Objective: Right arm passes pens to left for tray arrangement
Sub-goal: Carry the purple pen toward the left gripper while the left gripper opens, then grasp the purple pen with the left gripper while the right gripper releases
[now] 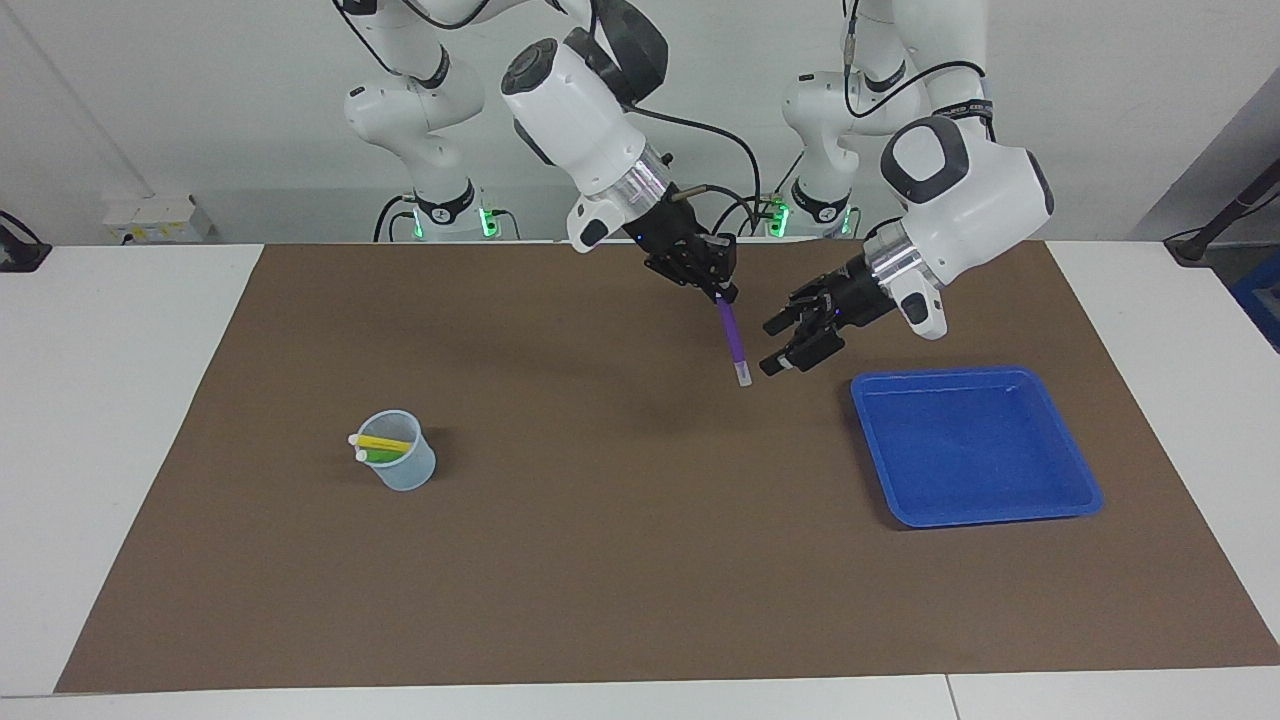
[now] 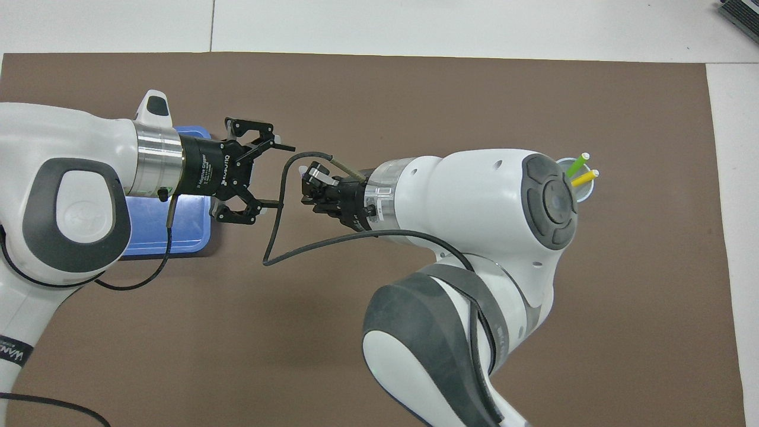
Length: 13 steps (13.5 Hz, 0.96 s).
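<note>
The right gripper (image 1: 716,283), clenched on the slim purple marker pen (image 1: 733,340), holds it over the brown desk mat (image 1: 600,560). Just beside its whitish tip, the left gripper (image 1: 790,342) hovers spread wide. The shallow blue plastic tray (image 1: 1060,500) has 0 pens; 2 wait in the small translucent cup (image 1: 412,478).

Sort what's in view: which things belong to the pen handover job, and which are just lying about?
Part of the job:
- right hand, shut on the purple pen, over the mat
- left hand, open, beside that pen
- blue tray, nothing in it
- green pen and yellow pen, in the cup

Just there:
- translucent cup
- brown mat
</note>
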Available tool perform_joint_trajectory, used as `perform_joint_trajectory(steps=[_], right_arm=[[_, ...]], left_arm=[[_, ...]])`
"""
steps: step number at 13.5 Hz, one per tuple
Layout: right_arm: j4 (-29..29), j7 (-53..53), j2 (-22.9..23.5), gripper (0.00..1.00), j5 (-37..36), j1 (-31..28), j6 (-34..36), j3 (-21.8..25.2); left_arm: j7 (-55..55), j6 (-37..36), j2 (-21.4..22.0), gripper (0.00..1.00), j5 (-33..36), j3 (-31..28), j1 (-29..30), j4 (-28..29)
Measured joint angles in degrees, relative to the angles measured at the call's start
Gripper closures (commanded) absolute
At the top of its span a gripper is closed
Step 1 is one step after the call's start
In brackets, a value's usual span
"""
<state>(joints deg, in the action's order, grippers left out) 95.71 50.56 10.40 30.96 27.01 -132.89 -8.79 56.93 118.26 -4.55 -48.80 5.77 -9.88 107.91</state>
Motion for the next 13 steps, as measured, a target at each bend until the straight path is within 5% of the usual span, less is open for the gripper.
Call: perform_joint_trajectory(steps=[4, 5, 9, 13], right_arm=[[0.0, 0.0, 0.02, 1.0, 0.0, 0.44, 0.0, -0.01], [0.0, 0.0, 0.02, 1.0, 0.0, 0.49, 0.0, -0.01], [0.0, 0.0, 0.03, 1.0, 0.0, 0.5, 0.0, -0.01], [0.0, 0.0, 0.03, 1.0, 0.0, 0.5, 0.0, -0.01]], left_arm=[[0.0, 0.0, 0.0, 0.35, 0.0, 0.07, -2.4, 0.42], [0.0, 0.0, 0.01, 0.45, 0.0, 0.07, -2.9, 0.42], [0.0, 0.0, 0.01, 0.47, 0.0, -0.29, -3.24, 0.42], [0.0, -0.12, 0.01, 0.59, 0.0, -0.75, -3.09, 0.42]])
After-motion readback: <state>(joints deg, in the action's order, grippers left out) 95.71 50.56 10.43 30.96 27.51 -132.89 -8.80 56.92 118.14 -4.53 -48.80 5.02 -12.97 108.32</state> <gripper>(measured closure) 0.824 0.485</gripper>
